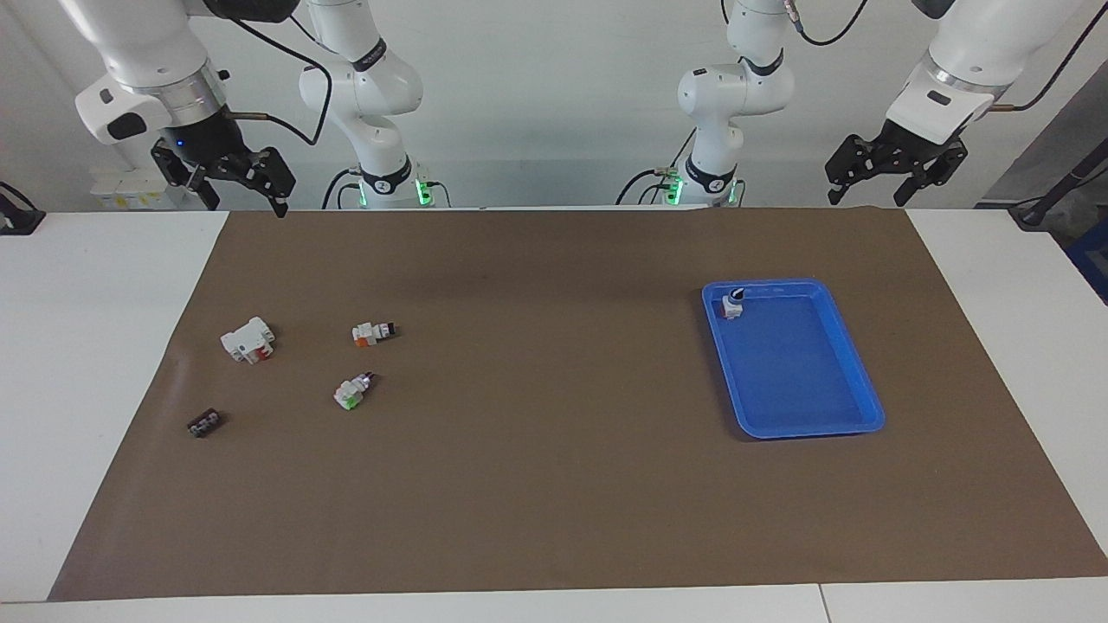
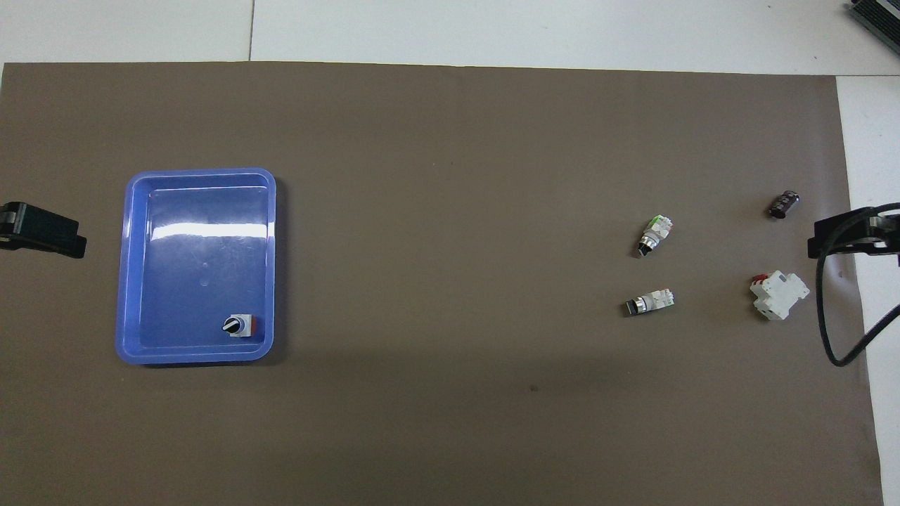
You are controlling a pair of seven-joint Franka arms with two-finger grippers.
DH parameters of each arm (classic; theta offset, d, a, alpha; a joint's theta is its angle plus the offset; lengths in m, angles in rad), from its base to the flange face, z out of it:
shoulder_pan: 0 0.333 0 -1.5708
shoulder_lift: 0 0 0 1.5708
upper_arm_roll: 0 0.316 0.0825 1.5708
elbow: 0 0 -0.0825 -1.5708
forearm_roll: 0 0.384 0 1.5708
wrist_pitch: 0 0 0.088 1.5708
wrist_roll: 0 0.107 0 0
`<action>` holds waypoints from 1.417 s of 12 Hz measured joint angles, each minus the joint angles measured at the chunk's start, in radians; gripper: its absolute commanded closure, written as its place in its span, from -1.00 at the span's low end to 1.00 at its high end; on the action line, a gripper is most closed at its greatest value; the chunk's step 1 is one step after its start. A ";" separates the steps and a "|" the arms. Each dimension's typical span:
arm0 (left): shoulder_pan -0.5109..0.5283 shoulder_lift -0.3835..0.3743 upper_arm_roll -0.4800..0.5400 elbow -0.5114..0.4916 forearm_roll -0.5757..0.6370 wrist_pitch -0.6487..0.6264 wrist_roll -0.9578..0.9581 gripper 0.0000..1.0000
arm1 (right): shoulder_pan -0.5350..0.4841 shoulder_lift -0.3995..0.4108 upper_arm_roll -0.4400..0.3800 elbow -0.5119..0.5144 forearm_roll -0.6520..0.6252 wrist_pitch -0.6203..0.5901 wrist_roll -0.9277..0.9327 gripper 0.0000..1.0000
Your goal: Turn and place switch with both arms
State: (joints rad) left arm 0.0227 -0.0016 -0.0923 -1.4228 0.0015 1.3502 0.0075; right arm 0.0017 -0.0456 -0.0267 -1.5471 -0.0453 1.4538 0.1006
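I see the switch (image 1: 374,332) with the orange block lying on its side on the brown mat (image 1: 554,484), in the middle-left of the facing view. Around it lie 3 other things: a switch with a green block (image 1: 353,391) just below it, a larger white block (image 1: 248,339) beside it, and a small dark part (image 1: 204,423) lower left. Nothing covers it. In the blue tray (image 1: 853,381) at the right, 1 more switch with a red block (image 1: 732,304) stands upright in the upper corner. Both arms wait high: the right gripper (image 1: 235,177) upper left and the left gripper (image 1: 893,167) upper right, both spread and holding nothing.
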 measured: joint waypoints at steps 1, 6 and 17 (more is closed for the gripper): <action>-0.002 -0.015 -0.006 -0.003 0.001 -0.015 -0.047 -1.00 | 0.000 0.000 0.000 0.000 0.000 0.000 0.000 -1.00; -0.002 -0.102 -0.010 -0.125 0.006 0.026 -0.099 -1.00 | 0.000 0.000 0.000 0.000 0.000 0.000 0.000 -1.00; -0.025 -0.123 0.007 -0.135 -0.004 0.054 -0.098 -1.00 | 0.000 0.000 0.000 0.000 0.000 0.000 0.000 -1.00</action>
State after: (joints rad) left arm -0.0023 -0.1242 -0.0850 -1.5581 -0.0022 1.4038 -0.0903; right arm 0.0019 -0.0456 -0.0267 -1.5471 -0.0453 1.4538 0.1006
